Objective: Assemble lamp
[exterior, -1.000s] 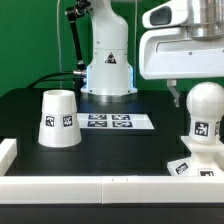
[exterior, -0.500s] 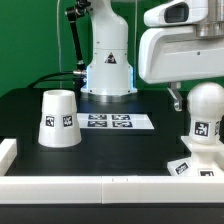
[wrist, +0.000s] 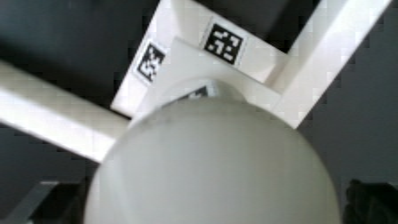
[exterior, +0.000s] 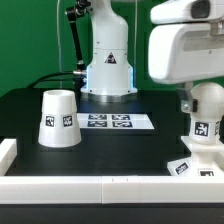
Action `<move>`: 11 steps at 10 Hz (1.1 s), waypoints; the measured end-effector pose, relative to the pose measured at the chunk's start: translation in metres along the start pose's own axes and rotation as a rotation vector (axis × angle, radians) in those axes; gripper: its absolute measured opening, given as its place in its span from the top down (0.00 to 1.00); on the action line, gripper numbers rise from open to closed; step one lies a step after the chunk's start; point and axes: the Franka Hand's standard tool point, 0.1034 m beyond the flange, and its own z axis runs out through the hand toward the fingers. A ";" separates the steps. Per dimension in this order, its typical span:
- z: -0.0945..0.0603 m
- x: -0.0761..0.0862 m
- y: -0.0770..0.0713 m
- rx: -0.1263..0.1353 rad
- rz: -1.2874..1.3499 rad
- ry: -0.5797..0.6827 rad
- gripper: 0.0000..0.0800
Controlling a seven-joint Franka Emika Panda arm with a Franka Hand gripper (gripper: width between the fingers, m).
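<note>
The gripper [exterior: 190,98] hangs with its jaws spread, grasping nothing. The bulb [exterior: 207,108] stands upright on the stepped base [exterior: 196,166], with its ball head directly beneath the wrist and between the fingers [exterior: 185,103]. Its long axis is vertical, in line with the tool's approach. The shade [exterior: 58,118] stands well off to the tool's side, beyond the marker board [exterior: 110,122]

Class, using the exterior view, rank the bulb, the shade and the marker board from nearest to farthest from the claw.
1. Bulb, right under the claw, at the exterior view's right.
2. Marker board, flat at mid-table.
3. Shade, upright at the exterior view's left.
</note>
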 end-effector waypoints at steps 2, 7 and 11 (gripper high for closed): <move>0.001 -0.002 0.005 -0.019 -0.335 -0.025 0.13; 0.001 -0.006 0.013 -0.033 -0.655 -0.047 0.13; 0.005 -0.006 0.013 -0.064 -1.078 -0.122 0.13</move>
